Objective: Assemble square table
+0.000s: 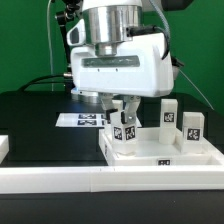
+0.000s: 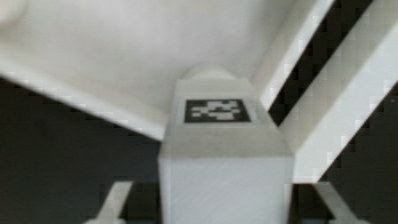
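Note:
The square table's white slab (image 1: 175, 157) lies flat at the exterior view's right, with tags on its front edge. Two white tagged legs (image 1: 167, 114) (image 1: 193, 125) stand upright on its far side. My gripper (image 1: 125, 112) hangs over the slab's left corner, shut on a third leg (image 1: 124, 133) that stands upright with its foot at the slab. In the wrist view this leg (image 2: 221, 150) fills the space between my fingers (image 2: 118, 203), tag facing the camera, and the slab (image 2: 98, 55) lies beyond it.
The marker board (image 1: 82, 120) lies on the black table behind the gripper. A long white rail (image 1: 70, 181) runs along the front, with a raised end (image 1: 4, 148) at the exterior view's left. A green backdrop stands behind.

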You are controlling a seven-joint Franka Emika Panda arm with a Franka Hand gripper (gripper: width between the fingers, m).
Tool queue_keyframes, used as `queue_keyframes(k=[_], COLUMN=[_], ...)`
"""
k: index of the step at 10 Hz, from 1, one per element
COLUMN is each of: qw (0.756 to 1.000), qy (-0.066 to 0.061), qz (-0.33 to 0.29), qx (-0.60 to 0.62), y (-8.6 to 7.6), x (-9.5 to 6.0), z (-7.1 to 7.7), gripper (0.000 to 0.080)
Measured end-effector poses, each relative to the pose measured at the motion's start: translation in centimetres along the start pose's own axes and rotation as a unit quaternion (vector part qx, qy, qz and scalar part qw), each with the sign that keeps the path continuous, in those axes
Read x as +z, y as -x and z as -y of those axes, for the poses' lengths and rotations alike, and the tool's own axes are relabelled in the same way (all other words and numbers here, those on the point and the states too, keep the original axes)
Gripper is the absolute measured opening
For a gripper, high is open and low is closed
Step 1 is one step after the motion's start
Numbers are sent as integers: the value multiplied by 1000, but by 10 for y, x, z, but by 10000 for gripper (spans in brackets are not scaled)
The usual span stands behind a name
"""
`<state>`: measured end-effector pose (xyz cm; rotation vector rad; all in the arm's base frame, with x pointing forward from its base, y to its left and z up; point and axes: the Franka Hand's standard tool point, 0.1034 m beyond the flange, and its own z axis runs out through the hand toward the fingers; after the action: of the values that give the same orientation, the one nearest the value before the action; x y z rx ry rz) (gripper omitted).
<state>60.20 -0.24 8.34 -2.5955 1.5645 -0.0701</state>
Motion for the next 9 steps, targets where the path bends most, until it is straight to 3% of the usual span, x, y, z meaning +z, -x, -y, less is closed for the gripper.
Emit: queue_keyframes(k=[3, 7, 8, 9], qw=[986, 973, 973, 976], qy=[1, -3, -3, -2], qz=[-6, -6, -5, -5], qx=[164, 231, 230, 217], y=[4, 2, 3, 4], x=[1, 1, 2, 2], z=[4, 5, 6, 6], gripper=[290, 290, 382, 382])
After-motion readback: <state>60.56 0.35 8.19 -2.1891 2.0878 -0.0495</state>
